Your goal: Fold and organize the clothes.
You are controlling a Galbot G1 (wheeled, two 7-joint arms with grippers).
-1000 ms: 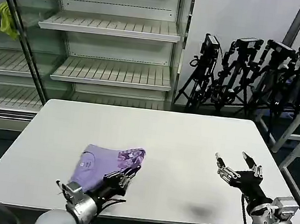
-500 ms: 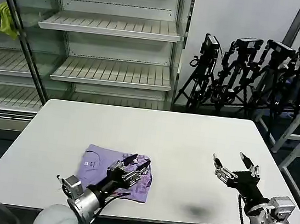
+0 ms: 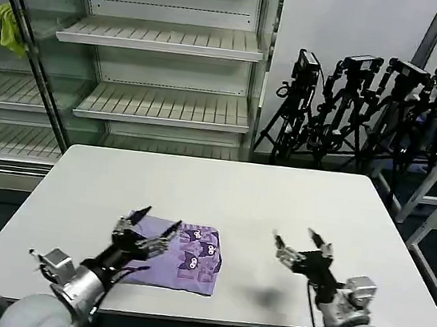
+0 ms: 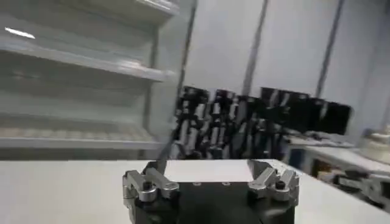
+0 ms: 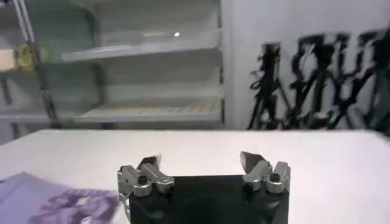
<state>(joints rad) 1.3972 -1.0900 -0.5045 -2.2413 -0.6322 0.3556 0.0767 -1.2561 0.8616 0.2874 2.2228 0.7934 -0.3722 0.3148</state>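
- Behind the table, tall metal shelving (image 3: 164, 59) fills the left part of the back wall, bare but for a yellow-green cloth (image 3: 7, 27) at the far left.
- A cluster of black tripods (image 3: 370, 111) stands to the right of the shelves.
- The white table (image 3: 293, 206) is wide, with its near corners in sight.
- The lavender T-shirt (image 3: 190, 258) lies folded into a compact rectangle near the front edge, left of centre, with the printed graphic facing up.
- The left gripper (image 3: 148, 227) hovers at the shirt's left side with its fingers spread and holding nothing; whether it touches the fabric is hard to tell.
- The right gripper (image 3: 296, 245) hangs above bare tabletop, apart from the shirt, its fingers also spread wide.
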